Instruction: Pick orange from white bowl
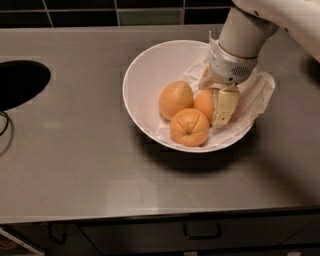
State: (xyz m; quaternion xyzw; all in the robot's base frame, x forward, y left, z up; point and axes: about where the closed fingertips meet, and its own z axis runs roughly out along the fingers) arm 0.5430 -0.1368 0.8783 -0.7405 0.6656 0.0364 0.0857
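The white bowl (150, 70) stands on the steel counter, right of centre. Three oranges lie in it. The smooth deep-orange orange (204, 104) is the rightmost, partly hidden by my gripper. A paler yellowish orange (175, 99) lies to its left, and an orange with star-like grooves (189, 126) lies in front. My gripper (220, 107) reaches down into the bowl from the upper right, right against the right side of the smooth orange.
Crumpled white paper (257, 92) lines the bowl's right side and hangs over its rim. A dark round sink opening (20, 82) is at the far left. Dark tiles (100, 15) run along the back. A drawer handle (202, 232) sits below the counter's front edge.
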